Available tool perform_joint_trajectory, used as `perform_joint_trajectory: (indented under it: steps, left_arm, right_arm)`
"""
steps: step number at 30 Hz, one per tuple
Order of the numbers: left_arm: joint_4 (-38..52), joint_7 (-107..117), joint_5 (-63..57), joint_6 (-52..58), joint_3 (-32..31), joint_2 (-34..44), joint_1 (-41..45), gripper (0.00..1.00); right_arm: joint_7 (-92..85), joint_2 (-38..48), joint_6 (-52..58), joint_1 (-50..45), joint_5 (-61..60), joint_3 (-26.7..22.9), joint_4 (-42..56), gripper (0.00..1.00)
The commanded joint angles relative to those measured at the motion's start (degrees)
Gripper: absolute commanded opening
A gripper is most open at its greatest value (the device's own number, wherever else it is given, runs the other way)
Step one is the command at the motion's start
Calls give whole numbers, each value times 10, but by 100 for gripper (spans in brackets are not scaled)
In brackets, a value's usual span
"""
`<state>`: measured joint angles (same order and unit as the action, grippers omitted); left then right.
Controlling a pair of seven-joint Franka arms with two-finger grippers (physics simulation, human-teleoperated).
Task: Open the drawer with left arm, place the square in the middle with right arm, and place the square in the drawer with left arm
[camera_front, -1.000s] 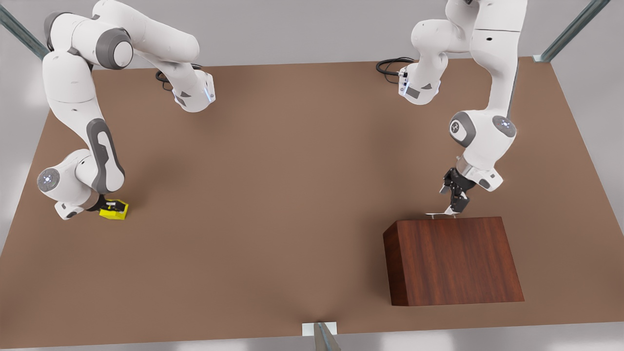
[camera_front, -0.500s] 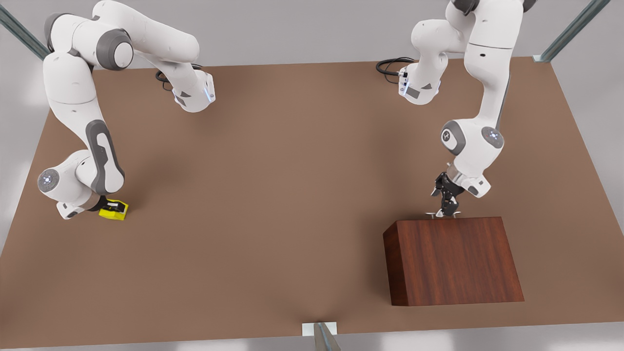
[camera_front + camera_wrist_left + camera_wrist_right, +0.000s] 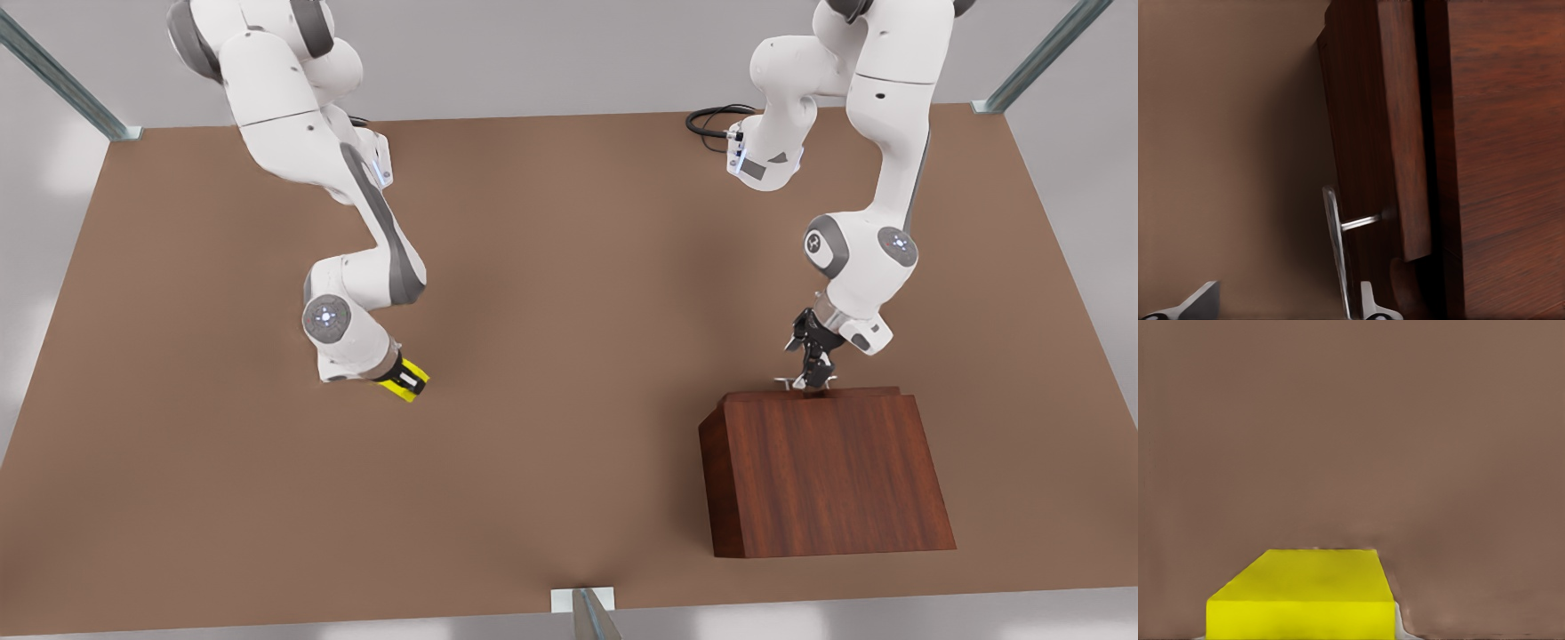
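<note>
Where steel posts (image 3: 55, 78) rise: brown tabletop (image 3: 551, 427).

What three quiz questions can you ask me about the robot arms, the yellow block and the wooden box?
1. True or false: the square lies loose on the table with no hand on it.
2. Pick one. The left hand is at: A) the drawer's silver handle; B) the cabinet's back; C) the square.
3. Fill in: the drawer sticks out of the cabinet only a ___ way.

Key: 1. False: the right hand grips it. 2. A. 3. Little.
</note>
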<state>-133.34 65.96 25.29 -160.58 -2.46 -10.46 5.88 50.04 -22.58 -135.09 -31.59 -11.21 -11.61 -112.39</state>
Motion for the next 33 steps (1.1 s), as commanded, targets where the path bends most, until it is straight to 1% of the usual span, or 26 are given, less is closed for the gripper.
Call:
perform_joint_trajectory:
  steps: [1,2,3,4,5,6,7,9,12,13,14,16,19,21,22,23,24,25,26,27,28,29,30,31,32,33]
  left_arm:
    - [-1,0,-1,0,1,1,0,100]
    - [-2,0,-1,0,0,1,0,100]
    - [-2,0,-1,0,1,2,0,100]
    - [-2,0,-1,1,0,3,0,100]
    - [-3,0,-1,1,1,3,0,100]
    - [-12,-1,-1,0,1,9,0,100]
    - [-19,-4,-1,0,1,16,0,100]
    - [-23,-4,-1,0,1,17,0,100]
    - [-32,-7,-2,1,3,25,0,100]
    - [-37,-7,-2,1,3,27,0,100]
    - [-40,-8,-2,2,4,33,0,100]
    - [-47,-15,-2,2,7,37,0,100]
    - [-53,-16,-2,4,9,40,-1,100]
    - [-64,-23,-2,4,9,47,-1,100]
    - [-70,-23,-2,4,9,51,-1,100]
    - [-75,-24,-2,4,11,58,-1,100]
    - [-83,-24,-2,4,12,63,-1,100]
    - [-85,-23,-3,5,13,69,-1,100]
    - [-85,-23,-2,16,13,77,-1,100]
    - [-86,-23,-3,21,14,83,-1,100]
    - [-86,-23,-3,25,14,84,-1,100]
    - [-90,-23,-3,25,15,86,-1,100]
    - [-91,-23,-2,25,15,87,-1,100]
    - [-94,-24,-3,24,20,87,-1,100]
    - [-95,-25,-3,24,22,87,-1,100]
    - [-95,-28,-3,25,25,87,-1,100]
  right_arm:
    - [13,-6,0,-4,1,0,7,62]
    - [63,-29,-3,-34,1,3,28,62]
    - [112,-56,0,-42,1,24,62,62]
    - [152,-82,0,-58,1,32,89,62]
    - [212,-119,-4,-90,1,33,124,62]
    - [263,-138,-3,-102,0,33,161,62]
    - [313,-165,4,-122,-1,33,210,62]
    - [438,-232,64,-150,2,50,331,62]
    - [505,-269,72,-188,3,51,372,65]
    - [503,-271,73,-188,3,51,371,77]
    - [503,-270,74,-188,3,51,372,100]
    - [491,-270,73,-190,37,51,367,100]
    - [460,-269,74,-198,38,51,365,100]
    - [453,-235,97,-198,36,50,365,100]
    - [409,-182,133,-184,39,50,351,100]
    - [311,-101,137,-151,39,50,294,100]
    - [232,-40,154,-125,37,44,236,100]
    - [124,5,233,-100,38,13,221,100]
    - [-62,50,301,-16,38,5,217,100]
    - [-216,71,333,55,40,4,216,100]
    - [-358,84,361,100,48,4,215,100]
    - [-452,94,390,150,97,4,215,100]
    - [-500,99,388,190,119,10,222,100]
    - [-500,124,385,267,123,73,220,100]
    - [-500,140,388,278,131,78,222,100]
    - [-501,133,390,279,151,78,237,100]
